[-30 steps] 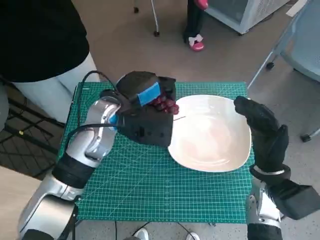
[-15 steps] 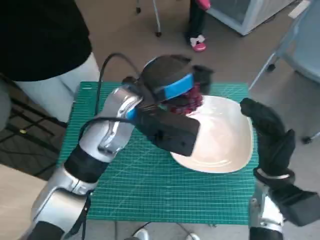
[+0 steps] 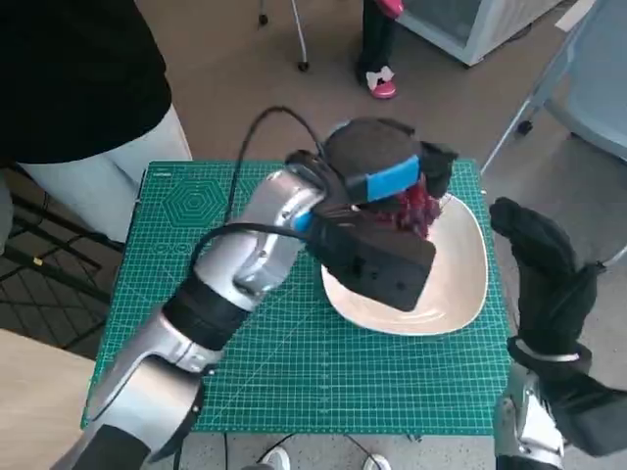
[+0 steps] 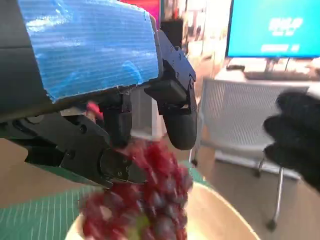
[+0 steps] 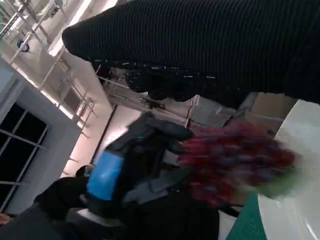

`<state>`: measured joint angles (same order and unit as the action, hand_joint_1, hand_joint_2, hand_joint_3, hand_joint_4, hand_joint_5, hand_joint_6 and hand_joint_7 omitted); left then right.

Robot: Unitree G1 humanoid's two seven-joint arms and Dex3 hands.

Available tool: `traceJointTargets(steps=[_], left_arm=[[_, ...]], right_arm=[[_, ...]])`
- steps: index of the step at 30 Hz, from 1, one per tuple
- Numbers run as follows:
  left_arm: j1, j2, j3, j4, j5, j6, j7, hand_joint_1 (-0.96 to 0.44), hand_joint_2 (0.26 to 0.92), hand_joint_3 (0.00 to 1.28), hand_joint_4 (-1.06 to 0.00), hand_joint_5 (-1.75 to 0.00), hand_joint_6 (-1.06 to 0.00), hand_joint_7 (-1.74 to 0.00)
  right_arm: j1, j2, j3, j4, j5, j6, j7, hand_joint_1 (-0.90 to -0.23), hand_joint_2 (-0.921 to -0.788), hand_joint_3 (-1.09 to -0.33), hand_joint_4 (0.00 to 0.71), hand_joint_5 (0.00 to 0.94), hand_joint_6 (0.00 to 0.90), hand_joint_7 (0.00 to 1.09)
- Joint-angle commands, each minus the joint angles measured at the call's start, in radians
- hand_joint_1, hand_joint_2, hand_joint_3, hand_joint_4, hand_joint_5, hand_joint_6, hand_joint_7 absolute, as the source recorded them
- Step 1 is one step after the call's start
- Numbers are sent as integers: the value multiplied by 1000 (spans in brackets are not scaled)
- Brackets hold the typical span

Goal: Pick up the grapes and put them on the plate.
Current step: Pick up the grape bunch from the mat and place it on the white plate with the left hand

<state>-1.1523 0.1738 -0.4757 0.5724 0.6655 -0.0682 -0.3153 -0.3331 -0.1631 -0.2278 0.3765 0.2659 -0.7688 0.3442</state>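
Observation:
My left hand (image 3: 377,181) holds a bunch of dark red grapes (image 3: 412,209) above the far part of the white plate (image 3: 460,279). In the left wrist view the grapes (image 4: 145,200) hang blurred under the black fingers (image 4: 177,117), over the plate (image 4: 220,220). The right wrist view shows the grapes (image 5: 230,160) and the left hand (image 5: 130,165) over the plate rim (image 5: 295,200). My gloved right hand (image 3: 544,269) stands open just off the plate's right side, holding nothing.
The plate lies on a green cutting mat (image 3: 196,294) that covers the small table. A person in black (image 3: 78,78) sits at the far left. Feet in pink shoes (image 3: 380,83) and chair legs (image 3: 514,127) stand beyond the table.
My left hand has carried the grapes to the right, from the plate's left rim to above its far part. The right hand has drifted slightly right.

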Motion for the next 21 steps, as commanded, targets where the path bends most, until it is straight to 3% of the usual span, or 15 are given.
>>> traceJointTargets(steps=[1,14,19,21], left_arm=[[-46,-23,-6,32,-6,-9,-4,4,919,147,-546,-1479,-634,-998],[-66,-54,0,126,-16,-35,17,4,921,154,-527,-1496,-632,-999],[-69,-69,12,151,-31,-7,1,21,918,173,-531,-1372,-551,-1174],[-68,-74,18,155,-38,12,-9,127,898,198,-559,-1347,-521,-927]], right_arm=[[31,-2,-6,-8,-29,6,-33,-632,-921,-843,392,1,158,235],[36,2,-2,-17,-47,11,-66,-617,-921,-857,393,1,165,219],[33,3,2,-15,-48,12,-69,-617,-921,-858,393,1,167,214],[33,3,3,-14,-47,13,-70,-618,-921,-858,393,1,168,212]])
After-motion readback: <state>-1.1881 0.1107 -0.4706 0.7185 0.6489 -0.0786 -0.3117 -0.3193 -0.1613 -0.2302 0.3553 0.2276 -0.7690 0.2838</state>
